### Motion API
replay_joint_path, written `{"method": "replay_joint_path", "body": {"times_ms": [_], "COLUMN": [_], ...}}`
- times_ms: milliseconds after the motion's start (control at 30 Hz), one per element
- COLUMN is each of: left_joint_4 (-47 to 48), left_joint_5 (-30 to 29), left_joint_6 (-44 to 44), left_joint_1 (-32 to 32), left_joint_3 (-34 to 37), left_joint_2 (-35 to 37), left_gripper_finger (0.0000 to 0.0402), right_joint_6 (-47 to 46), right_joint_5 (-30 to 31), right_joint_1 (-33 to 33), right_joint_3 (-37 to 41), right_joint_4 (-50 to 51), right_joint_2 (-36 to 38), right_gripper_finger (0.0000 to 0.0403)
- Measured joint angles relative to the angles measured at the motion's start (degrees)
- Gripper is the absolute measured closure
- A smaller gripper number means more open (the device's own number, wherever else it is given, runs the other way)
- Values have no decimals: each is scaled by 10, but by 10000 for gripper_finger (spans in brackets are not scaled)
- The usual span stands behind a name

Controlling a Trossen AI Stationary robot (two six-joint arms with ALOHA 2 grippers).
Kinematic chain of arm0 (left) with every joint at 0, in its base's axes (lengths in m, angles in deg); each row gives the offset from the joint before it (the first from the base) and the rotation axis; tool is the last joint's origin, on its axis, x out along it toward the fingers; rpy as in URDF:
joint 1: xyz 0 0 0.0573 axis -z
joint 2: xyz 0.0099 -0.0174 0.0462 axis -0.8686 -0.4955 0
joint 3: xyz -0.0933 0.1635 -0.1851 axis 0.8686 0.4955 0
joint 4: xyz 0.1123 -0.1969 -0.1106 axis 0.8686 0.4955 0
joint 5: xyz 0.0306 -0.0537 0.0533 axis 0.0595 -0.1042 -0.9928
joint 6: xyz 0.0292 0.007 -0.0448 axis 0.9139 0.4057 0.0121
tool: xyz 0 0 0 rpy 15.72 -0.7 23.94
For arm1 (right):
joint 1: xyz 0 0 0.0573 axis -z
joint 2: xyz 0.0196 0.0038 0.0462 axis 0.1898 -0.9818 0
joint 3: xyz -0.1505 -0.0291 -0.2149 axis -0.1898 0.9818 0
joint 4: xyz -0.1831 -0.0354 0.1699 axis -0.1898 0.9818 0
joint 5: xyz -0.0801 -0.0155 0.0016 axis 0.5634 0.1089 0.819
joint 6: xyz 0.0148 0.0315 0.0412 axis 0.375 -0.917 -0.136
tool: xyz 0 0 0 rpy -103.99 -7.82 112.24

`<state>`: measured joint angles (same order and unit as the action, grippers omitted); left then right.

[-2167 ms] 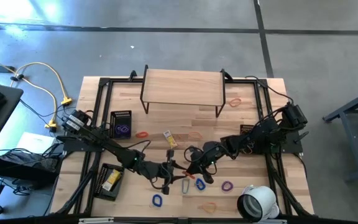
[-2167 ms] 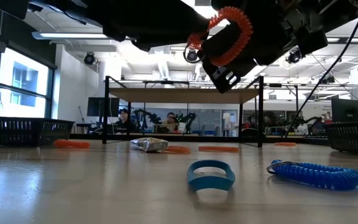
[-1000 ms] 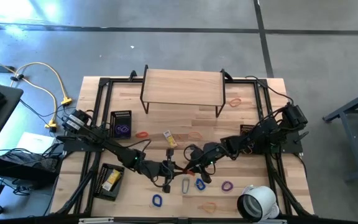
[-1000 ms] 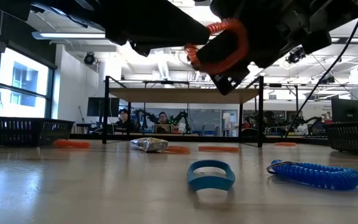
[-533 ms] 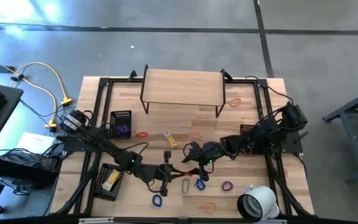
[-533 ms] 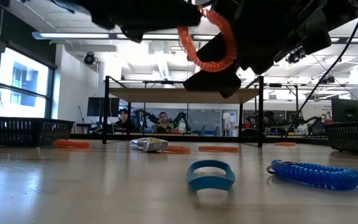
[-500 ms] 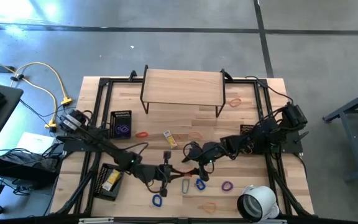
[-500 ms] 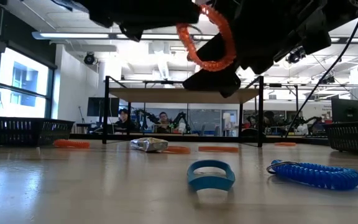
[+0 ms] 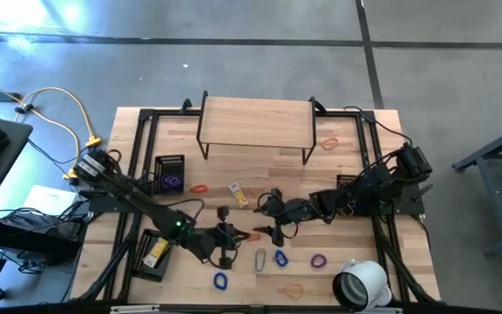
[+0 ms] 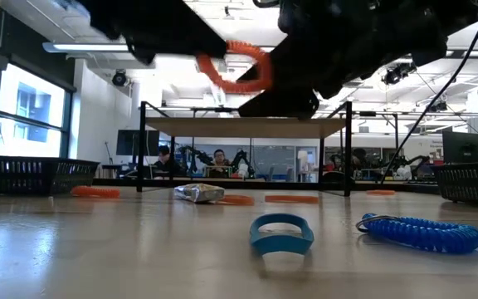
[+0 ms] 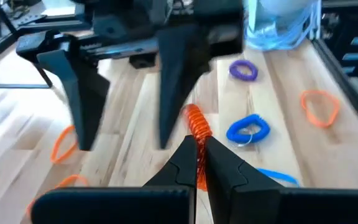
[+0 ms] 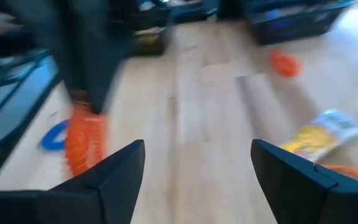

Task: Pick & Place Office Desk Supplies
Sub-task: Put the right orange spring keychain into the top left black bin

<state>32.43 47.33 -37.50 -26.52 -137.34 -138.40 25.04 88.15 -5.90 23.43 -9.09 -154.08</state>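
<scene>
Looking from the bench's left edge, you find two black mesh baskets [image 9: 171, 174], one holding a purple loop, the other [image 9: 152, 252] a yellow packet. Your left gripper [image 9: 234, 235] hangs above the bench's middle, its tapered dark fingers [image 11: 185, 155] pressed together on a ribbed orange coil loop [image 11: 197, 134], lifted off the wood. Just beside it, your right gripper [image 9: 270, 222] has its flat fingers [image 12: 114, 177] spread wide, holding nothing. Toward the near edge lie a smooth blue band [image 10: 281, 232], a blue coiled loop [image 10: 421, 233] and a teal oval band [image 9: 261, 260]. At the near right corner sits a white round container on its side.
</scene>
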Motion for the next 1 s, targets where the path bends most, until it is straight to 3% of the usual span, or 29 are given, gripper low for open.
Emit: {"method": "replay_joint_path", "body": {"times_ms": [167, 300, 567, 733, 867, 1000], "left_joint_4": [119, 286, 627, 841, 961, 1044], "left_joint_5": [-29, -56, -78, -19, 51, 85], "left_joint_6": [-97, -270, -485, -616, -661, -692], "left_joint_1": [22, 25, -1, -49, -96, -133], "left_joint_3": [-2, -2, -31, -58, -59, -59], "left_joint_2": [72, 143, 238, 235, 232, 230], "left_gripper_finger": [399, 399, 399, 399, 399, 399], "right_joint_6": [-22, -32, -24, -11, -11, -15], "right_joint_5": [65, 59, 61, 62, 62, 62], "right_joint_1": [0, -1, -20, -21, -21, -21], "right_joint_3": [0, 0, 0, 0, 0, 0], "right_joint_4": [14, 25, 25, 24, 21, 21], "right_joint_2": [0, 0, 0, 0, 0, 0], "right_gripper_finger": [121, 121, 121, 121, 121, 121]}}
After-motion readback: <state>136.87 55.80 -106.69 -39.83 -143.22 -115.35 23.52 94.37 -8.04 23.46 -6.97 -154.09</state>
